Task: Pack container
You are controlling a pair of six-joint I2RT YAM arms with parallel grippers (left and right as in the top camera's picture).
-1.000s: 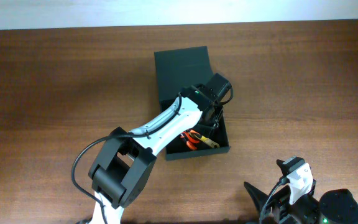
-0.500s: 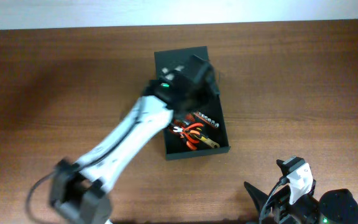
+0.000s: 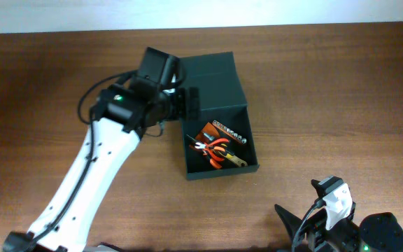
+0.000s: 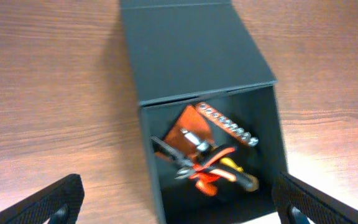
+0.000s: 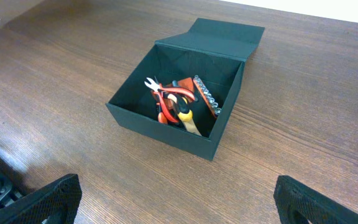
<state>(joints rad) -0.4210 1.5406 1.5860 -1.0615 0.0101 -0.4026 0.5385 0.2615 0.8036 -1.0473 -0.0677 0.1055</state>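
Observation:
The container [image 3: 222,170] is a dark green square box in the middle of the table, with its flap lid [image 3: 212,82] folded back at the far side. Inside lie orange-handled pliers [image 3: 216,150], a strip of metal bits [image 3: 230,131] and an orange card. My left gripper [image 3: 189,105] hangs open above the box's far left corner and holds nothing. In the left wrist view the gripper [image 4: 179,206] looks down into the container [image 4: 150,163] at the pliers [image 4: 207,168]. My right gripper [image 5: 179,208] is open and empty near the front edge, well short of the container [image 5: 166,133].
Brown wooden tabletop [image 3: 327,84] surrounds the box on all sides. The left arm's white link [image 3: 89,182] crosses the left half of the table. The right arm's base [image 3: 341,224] sits at the front right corner.
My left arm has pulled up and back out of the box toward the far left, and its jaws have opened. The tools now show uncovered. The right arm has not moved.

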